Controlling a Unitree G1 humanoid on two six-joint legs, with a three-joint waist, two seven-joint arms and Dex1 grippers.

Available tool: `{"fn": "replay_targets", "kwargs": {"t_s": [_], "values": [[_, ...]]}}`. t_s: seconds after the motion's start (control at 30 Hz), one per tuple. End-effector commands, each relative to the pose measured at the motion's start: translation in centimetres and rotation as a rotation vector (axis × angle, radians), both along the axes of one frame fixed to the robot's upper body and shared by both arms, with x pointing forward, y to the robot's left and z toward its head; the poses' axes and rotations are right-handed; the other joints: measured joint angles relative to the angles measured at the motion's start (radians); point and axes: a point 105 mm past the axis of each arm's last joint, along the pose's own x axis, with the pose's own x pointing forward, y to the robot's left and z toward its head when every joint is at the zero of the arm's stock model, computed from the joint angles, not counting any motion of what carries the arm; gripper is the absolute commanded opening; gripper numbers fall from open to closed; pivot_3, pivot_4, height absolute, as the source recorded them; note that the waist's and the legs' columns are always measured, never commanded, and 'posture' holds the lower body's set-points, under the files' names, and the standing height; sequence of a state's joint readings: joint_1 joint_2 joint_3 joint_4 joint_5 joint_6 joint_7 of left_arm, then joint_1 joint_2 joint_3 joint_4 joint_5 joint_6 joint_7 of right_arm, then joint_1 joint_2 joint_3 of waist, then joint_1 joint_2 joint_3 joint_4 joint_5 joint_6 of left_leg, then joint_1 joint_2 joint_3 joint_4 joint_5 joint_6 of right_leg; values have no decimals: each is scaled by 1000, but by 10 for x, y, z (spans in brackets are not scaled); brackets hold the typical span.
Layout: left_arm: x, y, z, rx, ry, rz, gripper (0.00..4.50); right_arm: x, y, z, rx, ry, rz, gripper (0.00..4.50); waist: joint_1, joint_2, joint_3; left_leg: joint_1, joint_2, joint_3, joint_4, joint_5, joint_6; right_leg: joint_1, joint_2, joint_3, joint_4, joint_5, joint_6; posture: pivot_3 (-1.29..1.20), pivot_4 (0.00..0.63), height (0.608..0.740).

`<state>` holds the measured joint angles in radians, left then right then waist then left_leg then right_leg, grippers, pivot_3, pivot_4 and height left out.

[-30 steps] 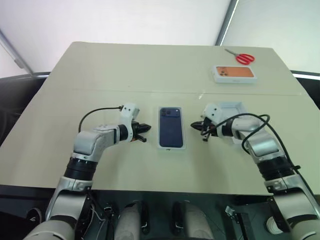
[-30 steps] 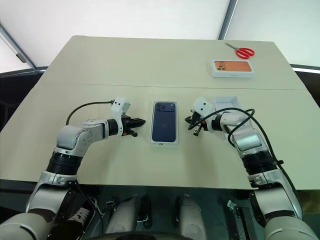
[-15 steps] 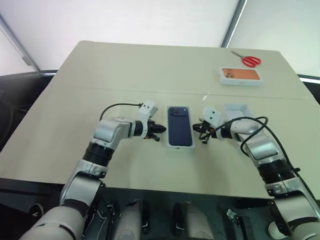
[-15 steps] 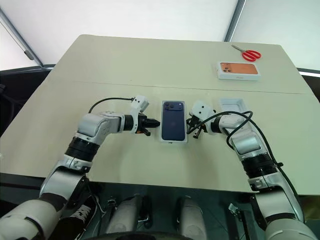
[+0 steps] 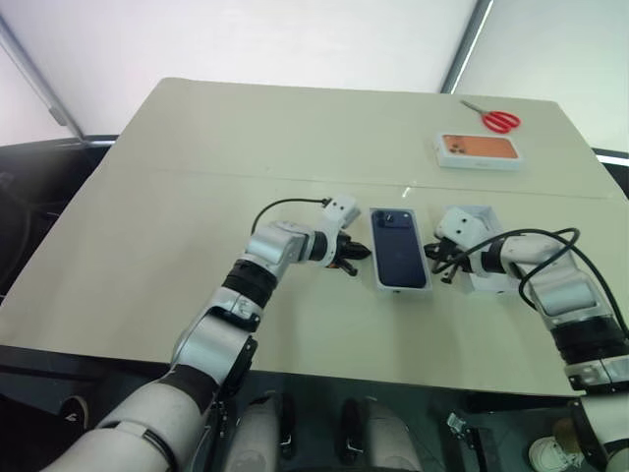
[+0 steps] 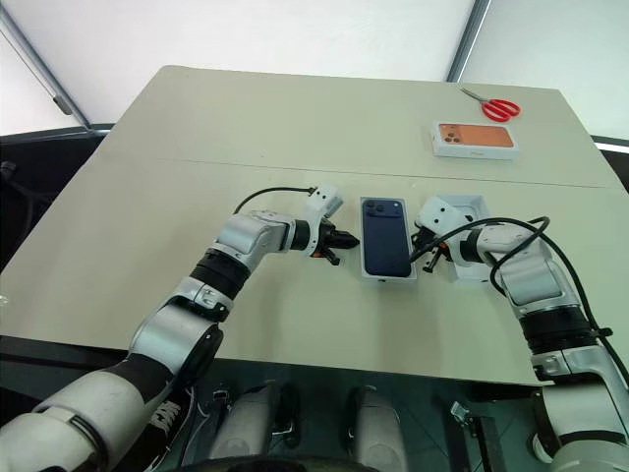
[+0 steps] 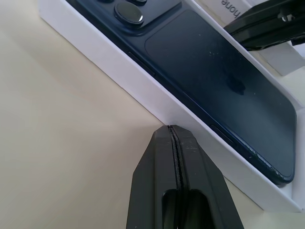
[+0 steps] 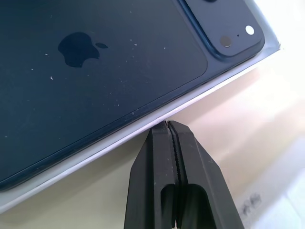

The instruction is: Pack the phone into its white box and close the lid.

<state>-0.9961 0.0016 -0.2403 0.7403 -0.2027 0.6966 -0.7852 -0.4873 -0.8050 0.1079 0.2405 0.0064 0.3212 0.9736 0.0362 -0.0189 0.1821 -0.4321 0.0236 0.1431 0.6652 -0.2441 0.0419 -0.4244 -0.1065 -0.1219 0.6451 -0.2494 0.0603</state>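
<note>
Left fingers: the left gripper [image 5: 360,254] hangs just beside the white box's left wall, its two black fingers [image 7: 174,162] pressed tight together with nothing between them; the tip sits right at the wall, though I can't say for sure it touches.
Phone: the phone [image 5: 398,246] lies back-up inside the white box [image 7: 143,90], camera cluster at the far end, near the desk's middle.
Hard to make out: the box floor is covered by the phone, so just the thin white walls show around it.
Right fingers: the right gripper [image 5: 439,269] comes in at the box's right side, fingers [image 8: 171,157] closed flat on each other and empty, tip right at the white rim; contact is not certain.
Lid: the lid [image 5: 481,258] sits just right of the box, open side up, partly covered by the right arm and its black cable.
Far right: an orange-printed box [image 5: 478,150] and red scissors [image 5: 496,119] rest well away at the far right of the desk [image 5: 197,177].
</note>
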Motion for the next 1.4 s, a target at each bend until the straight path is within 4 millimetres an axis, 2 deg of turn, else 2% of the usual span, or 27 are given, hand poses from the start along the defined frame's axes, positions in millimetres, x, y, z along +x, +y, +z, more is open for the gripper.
{"fn": "replay_targets", "kwargs": {"t_s": [0.03, 0.3, 0.63, 0.87, 0.97, 1.07, 1.1, 1.17, 1.2, 1.4], "values": [[-1, -19, 9, -26, -25, -49, 36, -3, -2, 8, 8, -28, 11, 0, 3, 0, 0, 0, 0, 0, 0, 0, 0, 0, 0, 0, 0, 0, 0, 0, 150, 738], [-1, -26, 10, -39, -25, -67, 36, -3, -5, 8, 1, -36, 0, 0, 2, 0, 0, -1, 0, -1, 1, -1, 1, 0, 0, -1, 0, 0, 0, 0, 150, 738], [10, -5, 10, -13, -60, -29, 36, -5, -6, 12, -10, -11, 16, 0, -1, 0, 0, -2, 1, -1, 2, 0, 1, -1, 1, -1, 0, 0, 0, 0, 150, 738], [26, 38, 17, -9, -117, 42, 36, -2, -25, 24, -41, -44, -29, 0, -27, 0, 0, -3, 2, -1, 2, 0, 1, -3, 3, -1, 1, 0, 0, 0, 150, 738], [35, 56, 30, -50, -205, 98, 36, 0, -24, 31, 0, -60, -38, 0, -34, 1, 1, -3, 3, -1, 2, 1, 0, -3, 4, -1, 2, 0, 0, 0, 150, 738], [39, 76, 42, -87, -252, 146, 36, 2, -17, 46, 111, -70, -51, 0, -35, 1, 1, -3, 3, -1, 2, 1, -1, -3, 4, -1, 2, 0, 0, 0, 150, 738], [39, 82, 49, -120, -262, 163, 264, 2, -15, 53, 163, -61, -55, 0, -37, 1, 1, -3, 3, -1, 2, 1, -1, -3, 4, -1, 2, 0, 0, 0, 150, 738], [39, 97, 64, -168, -307, 186, 870, 4, -15, 65, 257, -52, -95, 552, -41, 1, 1, -3, 3, -1, 2, 1, -1, -3, 4, -1, 2, 0, 0, 0, 150, 738], [39, 106, 70, -177, -340, 200, 1400, 8, -19, 71, 260, -64, -132, 930, -44, 1, 1, -3, 3, -1, 2, 1, -1, -3, 4, -1, 2, 0, 0, 0, 150, 738], [22, 131, 89, -212, -487, 162, 4475, 10, -32, 71, 242, 21, -296, 4002, -46, 2, 1, -3, 3, -1, 2, 1, -1, -3, 3, -1, 2, 0, 0, 0, 150, 738]]}}
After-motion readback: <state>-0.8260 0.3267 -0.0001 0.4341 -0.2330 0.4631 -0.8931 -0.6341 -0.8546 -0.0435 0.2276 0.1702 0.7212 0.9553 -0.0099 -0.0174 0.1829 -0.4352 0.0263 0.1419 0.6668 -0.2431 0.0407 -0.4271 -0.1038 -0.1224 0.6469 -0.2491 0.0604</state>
